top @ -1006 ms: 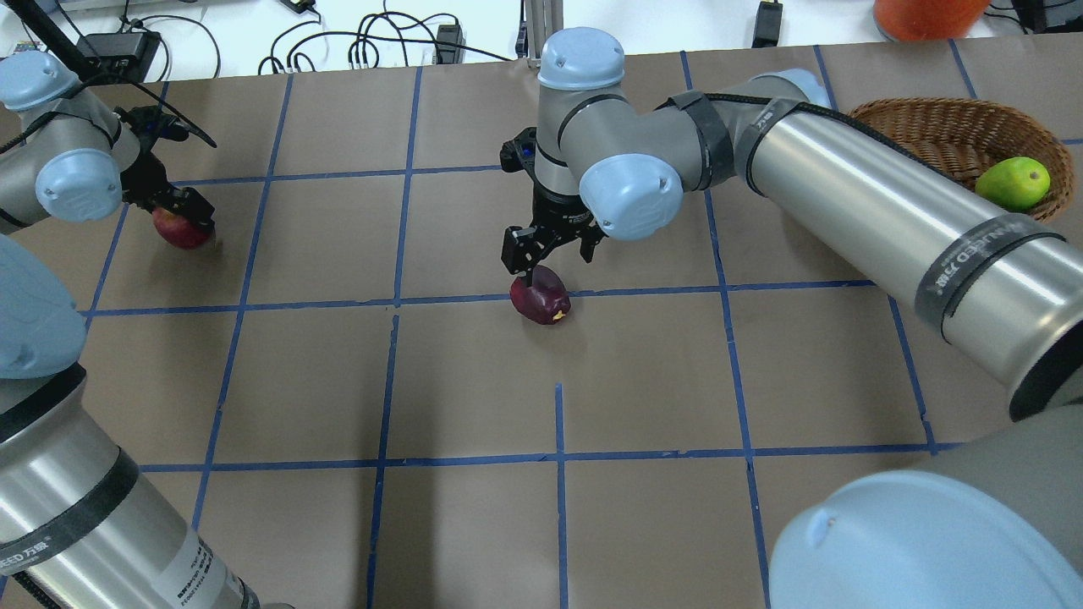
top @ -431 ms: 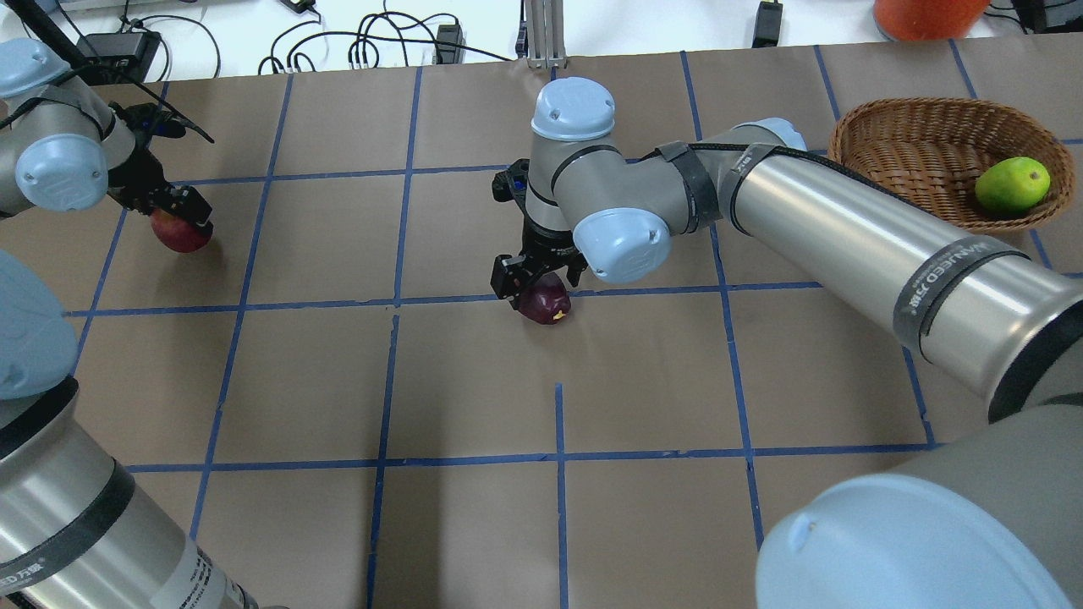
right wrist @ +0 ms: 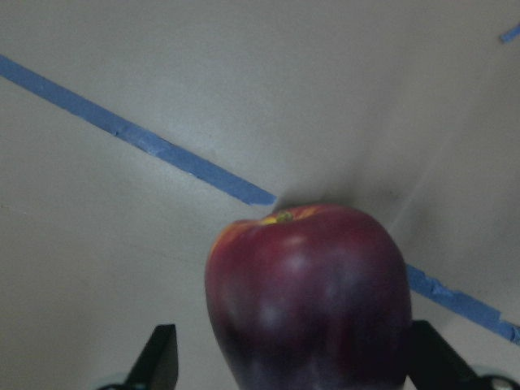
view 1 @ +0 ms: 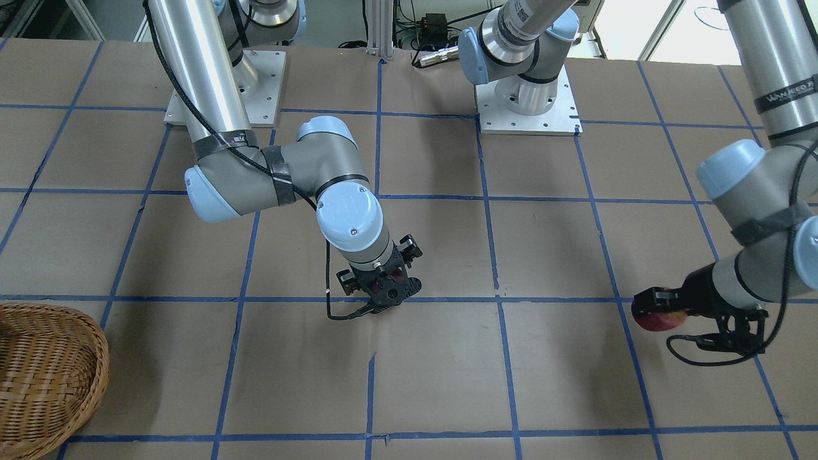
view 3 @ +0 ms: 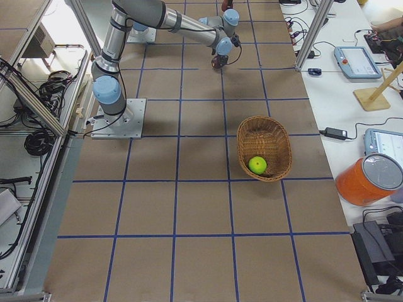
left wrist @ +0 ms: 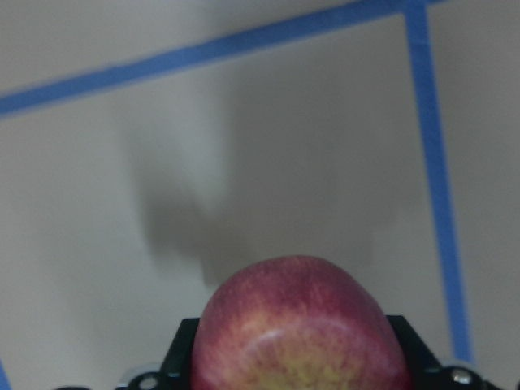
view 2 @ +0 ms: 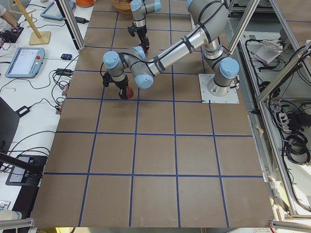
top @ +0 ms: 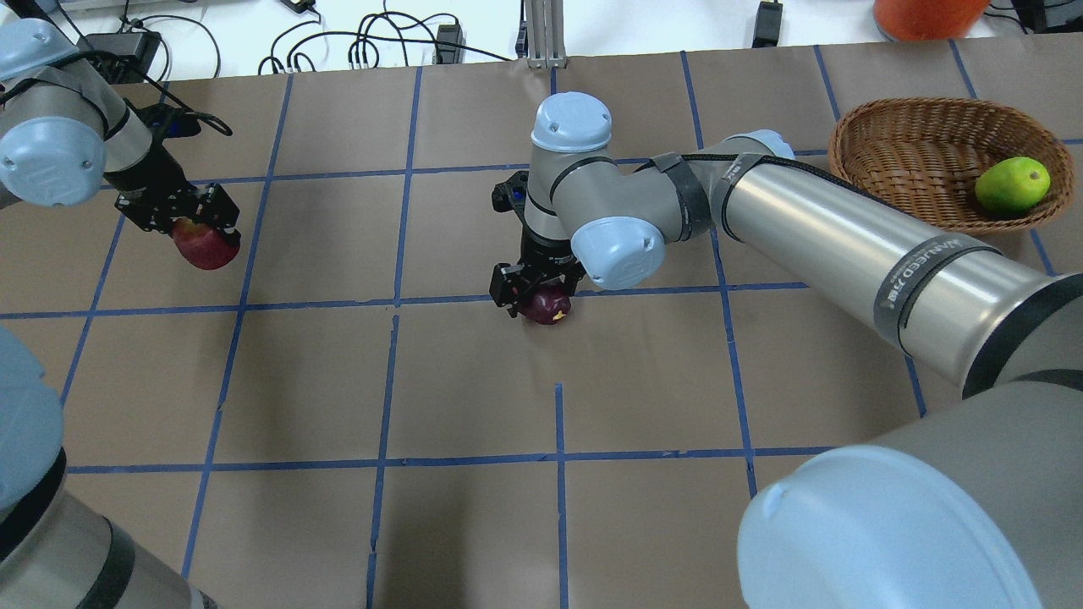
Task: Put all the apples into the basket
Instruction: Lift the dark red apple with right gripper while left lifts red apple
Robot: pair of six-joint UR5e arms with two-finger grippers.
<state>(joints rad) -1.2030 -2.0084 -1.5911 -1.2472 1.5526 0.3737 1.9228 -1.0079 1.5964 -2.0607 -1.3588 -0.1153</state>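
Observation:
My left gripper (top: 196, 230) is shut on the red apple (top: 207, 247) and holds it clear of the table at the far left; it fills the bottom of the left wrist view (left wrist: 296, 333). My right gripper (top: 540, 296) is lowered over the maroon apple (top: 550, 306), which rests on a blue tape line mid-table. In the right wrist view the maroon apple (right wrist: 309, 301) sits between the fingers (right wrist: 162, 357), with a gap on one side, so the jaws are open. The green apple (top: 1013, 183) lies in the wicker basket (top: 918, 148) at the far right.
An orange container (top: 926, 17) stands beyond the basket off the table's far edge. Cables and power bricks (top: 372, 42) lie along the far edge. The right arm's long link (top: 846, 237) spans from the basket side to mid-table.
My left gripper has lifted the red apple and carried it a little to the right. My right gripper has come down from above the maroon apple to straddle it.

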